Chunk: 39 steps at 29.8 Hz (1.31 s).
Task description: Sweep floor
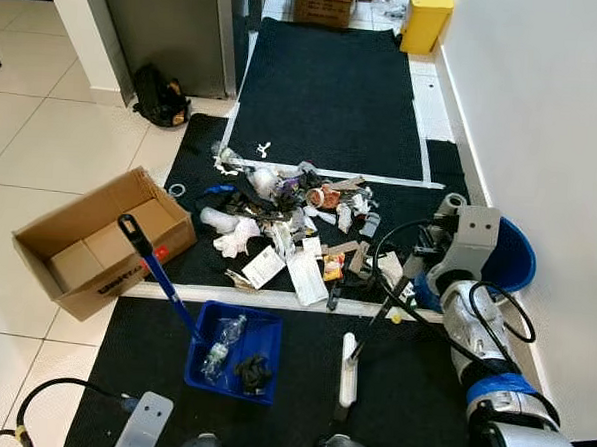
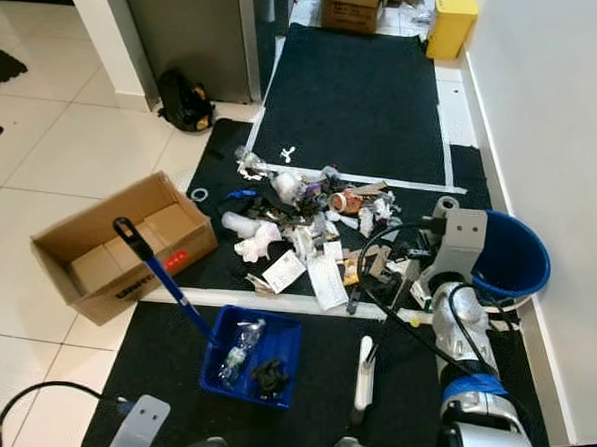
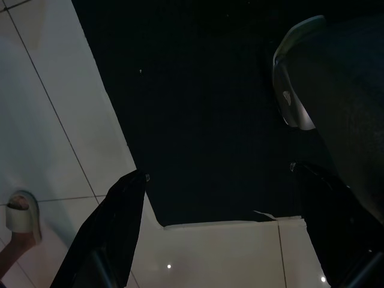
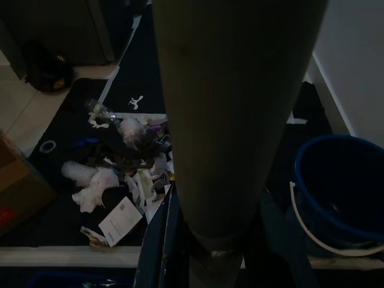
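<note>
A pile of trash (image 1: 289, 218), made of paper, wrappers, cups and bottles, lies on the black mat (image 1: 331, 85) ahead of me. Nearer to me stands a blue dustpan (image 1: 237, 352) holding a clear bottle and a black scrap, its long blue handle (image 1: 156, 266) slanting up to the left. My right gripper (image 1: 414, 274) is shut on the broom's black stick (image 1: 373, 326), whose white head (image 1: 348, 369) rests on the mat. In the right wrist view the stick (image 4: 228, 120) fills the middle. My left gripper (image 3: 219, 192) hangs open over the mat's edge, holding nothing.
A blue bucket (image 2: 512, 260) stands by the white wall on the right, behind my right arm. An open cardboard box (image 1: 97, 238) sits left of the pile. A black backpack (image 1: 160, 96) and a yellow bin (image 1: 426, 18) are farther off. A person's sandalled foot (image 3: 18, 216) is on the tiles.
</note>
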Available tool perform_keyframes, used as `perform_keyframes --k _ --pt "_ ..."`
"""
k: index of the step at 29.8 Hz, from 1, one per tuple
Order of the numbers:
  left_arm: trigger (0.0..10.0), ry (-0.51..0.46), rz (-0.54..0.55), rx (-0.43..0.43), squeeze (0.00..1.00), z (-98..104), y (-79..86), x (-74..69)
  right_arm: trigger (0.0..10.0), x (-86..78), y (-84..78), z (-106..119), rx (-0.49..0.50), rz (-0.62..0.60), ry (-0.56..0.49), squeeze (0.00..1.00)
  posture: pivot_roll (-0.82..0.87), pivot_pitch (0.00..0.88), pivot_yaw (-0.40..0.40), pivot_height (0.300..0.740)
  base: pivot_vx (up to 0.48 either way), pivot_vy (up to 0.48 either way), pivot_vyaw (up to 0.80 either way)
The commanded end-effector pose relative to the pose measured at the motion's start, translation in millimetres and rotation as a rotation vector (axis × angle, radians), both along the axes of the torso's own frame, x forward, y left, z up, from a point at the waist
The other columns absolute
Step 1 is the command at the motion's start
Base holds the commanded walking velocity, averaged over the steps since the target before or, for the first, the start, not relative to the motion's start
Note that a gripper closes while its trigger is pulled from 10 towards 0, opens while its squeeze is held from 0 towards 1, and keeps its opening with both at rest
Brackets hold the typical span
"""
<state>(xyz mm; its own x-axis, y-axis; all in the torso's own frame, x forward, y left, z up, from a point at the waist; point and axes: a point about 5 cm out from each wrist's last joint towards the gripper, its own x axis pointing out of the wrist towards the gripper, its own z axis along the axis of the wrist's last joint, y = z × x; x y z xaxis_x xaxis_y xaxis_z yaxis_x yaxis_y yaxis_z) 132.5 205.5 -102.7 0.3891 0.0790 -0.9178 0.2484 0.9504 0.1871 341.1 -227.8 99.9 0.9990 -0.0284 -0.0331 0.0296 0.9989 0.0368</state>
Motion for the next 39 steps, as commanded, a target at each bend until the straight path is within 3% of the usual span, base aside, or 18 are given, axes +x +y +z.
perform_keyframes --k 1,10,26,39 --pt "10.0 0.052 -0.014 -0.030 0.00 -6 -8.3 -15.0 0.0 -2.3 0.3 -5 0.030 -0.002 -0.001 0.00 0.07 0.174 0.006 0.740 0.000 0.000 0.00" --pt "10.0 0.050 -0.012 -0.025 0.00 -6 -5.6 -14.8 0.0 -5.9 -5.5 -5 0.118 -0.040 -0.053 0.00 0.07 0.173 0.016 0.740 0.000 0.000 0.00" --pt "10.0 0.043 -0.027 -0.017 0.00 -4 -3.0 -10.7 0.0 -6.8 -11.6 9 0.007 -0.023 -0.139 0.00 0.07 0.160 0.023 0.740 0.000 0.000 0.00" --pt "10.0 0.044 -0.024 -0.018 0.00 -4 -1.6 -11.3 0.0 -10.1 -3.1 -8 -0.001 -0.015 -0.079 0.00 0.08 0.173 0.031 0.740 0.000 0.000 0.00"
